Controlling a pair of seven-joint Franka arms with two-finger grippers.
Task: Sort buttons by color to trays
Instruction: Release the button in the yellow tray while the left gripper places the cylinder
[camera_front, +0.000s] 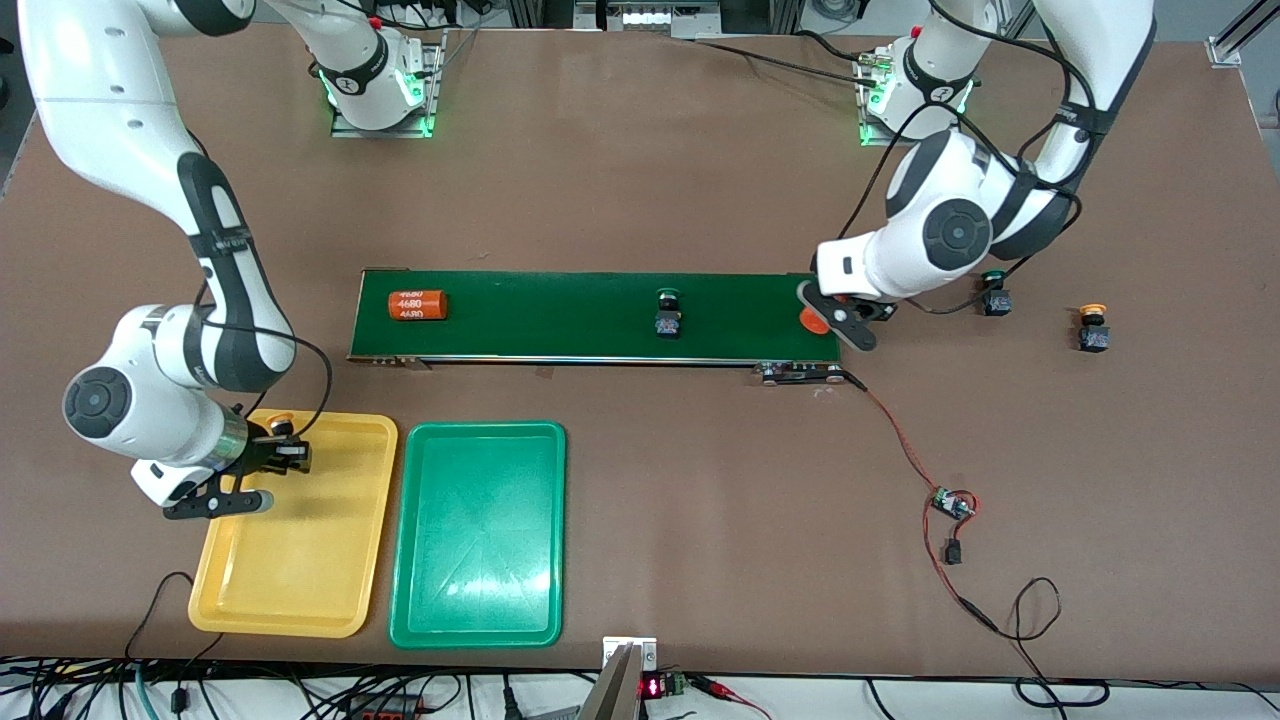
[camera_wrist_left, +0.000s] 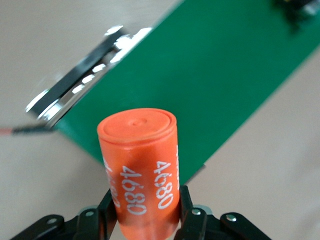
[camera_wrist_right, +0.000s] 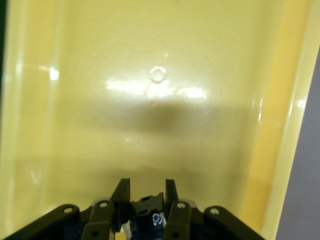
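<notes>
right claw (camera_front: 285, 455) over yellow tray (camera_front: 330, 590) clamped on yellow button (camera_front: 281, 423), left claw (camera_front: 838, 322) at conveyor belt (camera_front: 560, 315) end gripping orange cylinder (camera_wrist_left: 141, 170), green button (camera_front: 668, 313) on belt, green tray (camera_front: 478, 530) beside yellow tray

Left tool (camera_wrist_left: 146, 212) clamped on orange cylinder (camera_wrist_left: 141, 170) over green belt (camera_wrist_left: 215, 75)

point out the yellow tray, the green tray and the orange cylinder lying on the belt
yellow tray (camera_front: 300, 570): front view, bare floor of the tray
green tray (camera_front: 478, 540): front view, middle of its floor
orange cylinder (camera_front: 416, 305): front view, its printed side
</notes>
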